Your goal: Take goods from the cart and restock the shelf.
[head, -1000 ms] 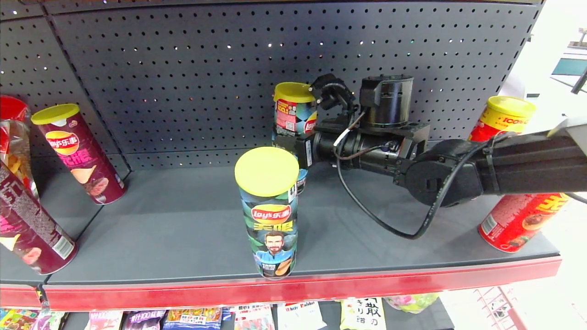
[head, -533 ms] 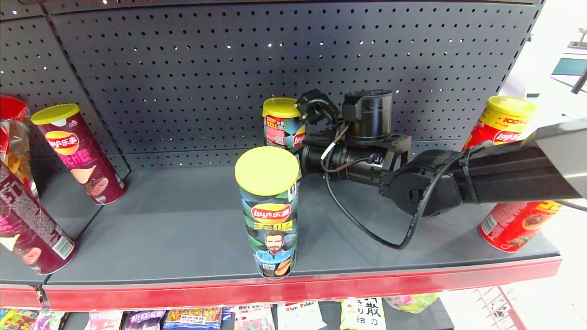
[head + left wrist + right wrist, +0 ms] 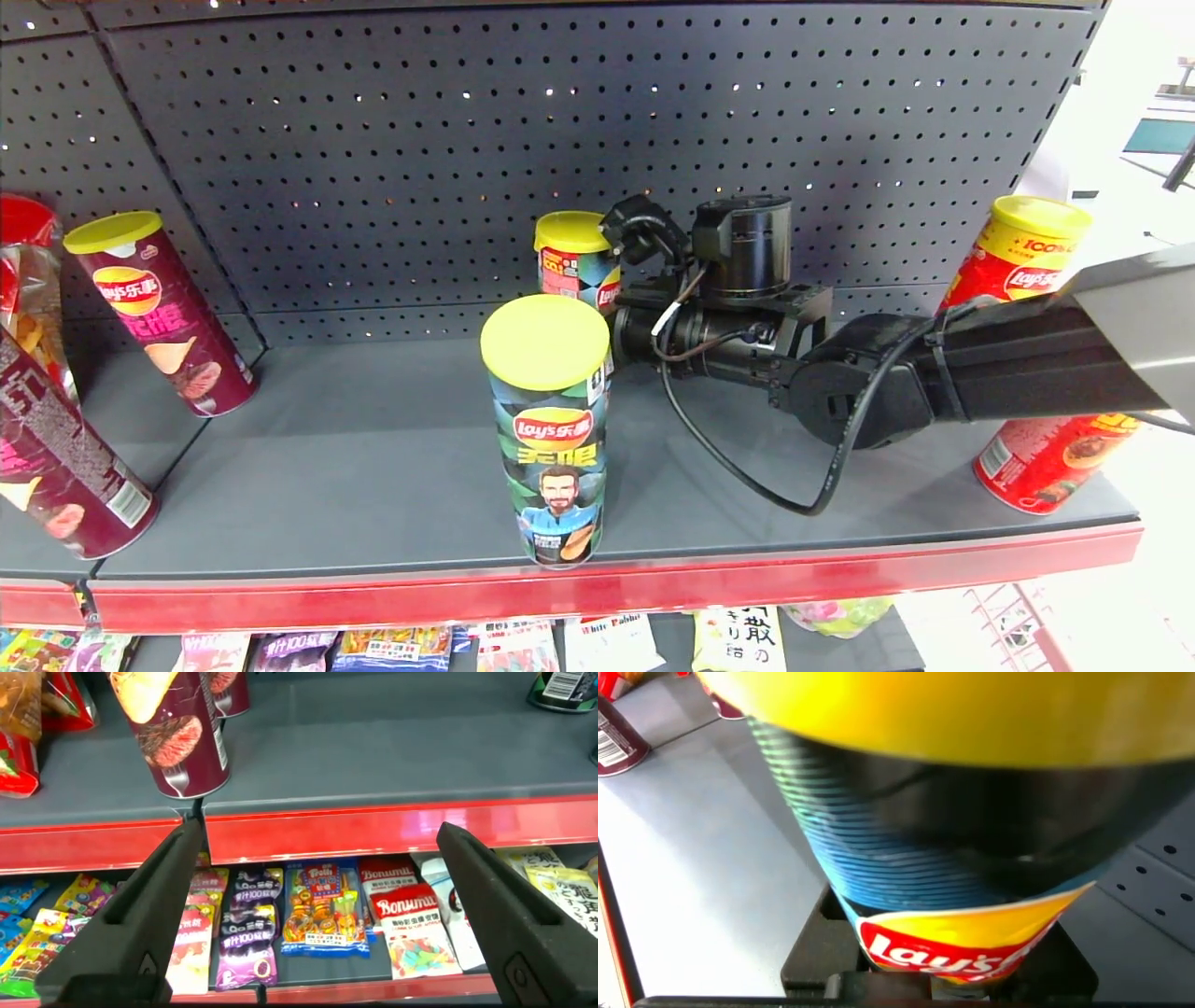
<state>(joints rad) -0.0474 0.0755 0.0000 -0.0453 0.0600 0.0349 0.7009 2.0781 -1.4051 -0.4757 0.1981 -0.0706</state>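
Observation:
A chip can with a yellow lid and blue-green label is held upright at the back of the grey shelf, with my right gripper shut on its side. Its base is hidden behind a matching can standing at the shelf's front edge. In the right wrist view the held can is pressed between the dark jaws. My left gripper hangs open and holds nothing, in front of the shelf's red edge.
Maroon cans lean at the left and red cans at the right. The pegboard back wall is close behind the held can. Snack bags fill the lower shelf.
My right arm has carried the held can down and to the left, so it now sits lower behind the front can. The front can has not moved.

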